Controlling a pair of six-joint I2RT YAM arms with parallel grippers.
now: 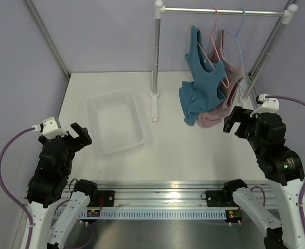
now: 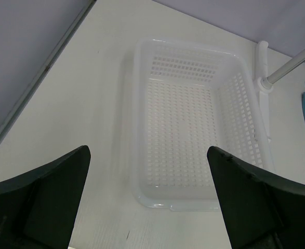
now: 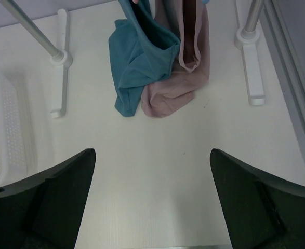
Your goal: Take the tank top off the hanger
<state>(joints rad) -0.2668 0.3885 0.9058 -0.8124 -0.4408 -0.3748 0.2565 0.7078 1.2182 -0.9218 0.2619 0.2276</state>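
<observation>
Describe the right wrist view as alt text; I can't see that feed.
The teal tank top hangs down at top centre, its hem bunched on the white table beside a dusty-pink top. The right gripper is open at the bottom edge, clear of both garments; the rack's feet flank them.

White perforated basket sits open side up on the surface, left of centre. Metal rack stands at the back right: two posts, a top rail, white feet. Blue hanger is hooked on the rail right of its middle. Pink top hangs under the rail, its lower part heaped on the surface between the posts.
</observation>
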